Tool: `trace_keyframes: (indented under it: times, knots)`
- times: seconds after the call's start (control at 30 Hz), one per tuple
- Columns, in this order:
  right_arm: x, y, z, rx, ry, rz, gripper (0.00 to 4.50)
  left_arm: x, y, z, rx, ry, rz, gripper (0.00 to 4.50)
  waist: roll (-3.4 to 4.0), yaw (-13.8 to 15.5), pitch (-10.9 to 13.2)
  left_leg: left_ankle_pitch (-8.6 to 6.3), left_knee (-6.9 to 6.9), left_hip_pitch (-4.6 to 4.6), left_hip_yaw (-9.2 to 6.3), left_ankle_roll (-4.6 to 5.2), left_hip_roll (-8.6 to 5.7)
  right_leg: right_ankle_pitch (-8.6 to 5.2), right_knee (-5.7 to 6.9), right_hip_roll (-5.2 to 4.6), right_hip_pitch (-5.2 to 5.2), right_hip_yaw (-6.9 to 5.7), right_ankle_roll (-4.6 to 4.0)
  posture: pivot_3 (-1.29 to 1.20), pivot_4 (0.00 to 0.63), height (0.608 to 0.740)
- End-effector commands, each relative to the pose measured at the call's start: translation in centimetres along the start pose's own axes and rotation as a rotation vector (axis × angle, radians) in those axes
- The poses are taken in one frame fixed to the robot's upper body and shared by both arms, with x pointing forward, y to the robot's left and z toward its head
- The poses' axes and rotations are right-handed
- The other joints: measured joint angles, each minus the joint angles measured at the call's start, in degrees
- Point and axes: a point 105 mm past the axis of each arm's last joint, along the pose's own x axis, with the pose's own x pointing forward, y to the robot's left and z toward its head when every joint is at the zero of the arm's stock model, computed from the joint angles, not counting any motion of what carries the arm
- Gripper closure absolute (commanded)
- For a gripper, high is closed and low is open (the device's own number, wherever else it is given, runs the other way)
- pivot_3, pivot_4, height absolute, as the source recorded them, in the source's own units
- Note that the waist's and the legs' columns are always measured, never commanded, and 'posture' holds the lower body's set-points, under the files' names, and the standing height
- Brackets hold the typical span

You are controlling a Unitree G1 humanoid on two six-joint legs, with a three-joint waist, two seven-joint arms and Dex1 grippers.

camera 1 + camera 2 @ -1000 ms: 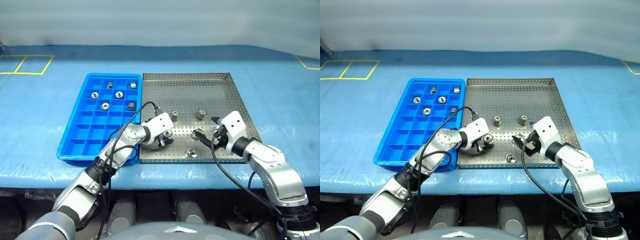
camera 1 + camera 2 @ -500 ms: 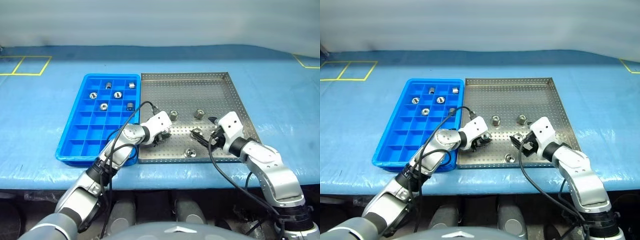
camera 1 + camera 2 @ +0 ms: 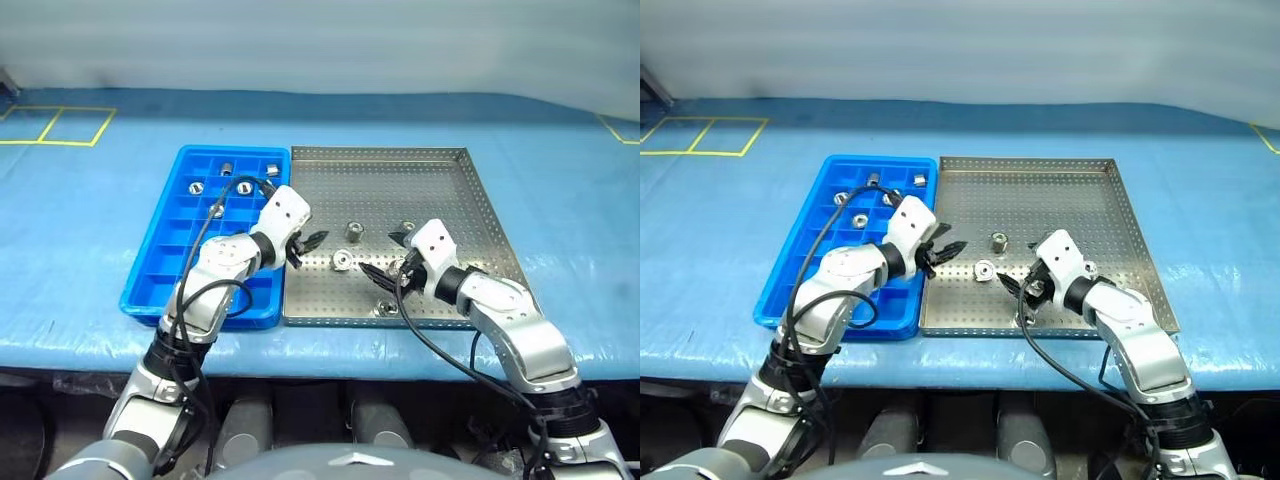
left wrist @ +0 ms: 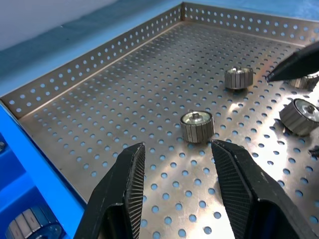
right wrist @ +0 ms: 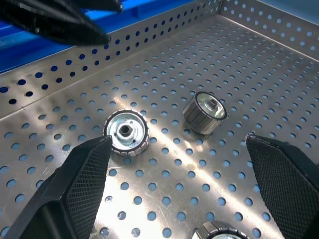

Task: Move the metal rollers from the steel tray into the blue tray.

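Observation:
The steel tray [image 3: 380, 152] lies right of the blue tray [image 3: 170, 280]. Several metal rollers [image 3: 243, 187] sit in the blue tray's far compartments. More rollers stay on the steel tray: one upright [image 3: 352, 232], one flat [image 3: 342, 262], others beside the right gripper. My left gripper [image 3: 311, 241] hovers over the steel tray's left rim. It is open, with nothing between its fingers [image 4: 124, 184]; a roller [image 4: 197, 126] lies just beyond them. My right gripper [image 3: 381, 257] stands wide open low over the steel tray's front, facing two rollers [image 5: 125, 132] [image 5: 204, 113].
Both trays rest on a blue cloth-covered table. Yellow tape marks [image 3: 60, 125] lie at the far left and far right. Black cables [image 3: 420, 320] hang from both wrists over the table's front edge.
My left gripper closed over a roller near the steel tray's front left, then rose toward the blue tray without it, fingers parted again. The right gripper shifted left, still open. The camera shifted.

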Motion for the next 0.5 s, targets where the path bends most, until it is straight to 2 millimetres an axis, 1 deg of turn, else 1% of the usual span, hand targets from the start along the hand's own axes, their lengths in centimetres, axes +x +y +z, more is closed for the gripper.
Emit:
trace_keyframes:
  times: [0.03,0.17,0.33,0.5]
  knots:
    - [-0.3,-0.3,1.4,-0.039,-0.051,-0.016,0.0,1.2,-1.2,0.3,0.062,0.002,-0.049,1.29,0.0,0.3,0.0,0.0,0.0,0.0,0.0,0.0,-0.01,0.0,-0.01,-0.01,0.0,0.0,0.0,0.08,0.15,0.74]
    - [-1.0,-0.3,1.1,-0.035,-0.047,-0.036,0.0,2.5,-1.6,-0.6,0.054,0.062,-0.062,0.04,0.0,0.2,0.0,0.0,-0.01,0.01,-0.01,0.0,0.0,0.0,0.0,0.0,-0.01,0.0,0.0,0.03,0.15,0.74]
    - [-1.8,-0.1,0.8,-0.025,-0.04,-0.057,0.0,3.8,-1.9,-1.6,0.109,0.129,-0.086,0.04,0.0,-0.6,0.0,0.0,-0.01,0.0,0.01,0.0,0.0,0.0,0.01,0.01,-0.02,0.02,0.0,-0.01,0.15,0.74]
    - [-2.2,0.2,0.7,-0.02,-0.04,-0.057,0.0,4.6,-2.4,-2.3,0.133,0.165,-0.117,0.04,0.01,-1.3,0.0,0.0,0.0,0.02,0.02,0.0,0.0,0.0,0.02,0.01,-0.02,0.03,0.0,-0.03,0.15,0.74]
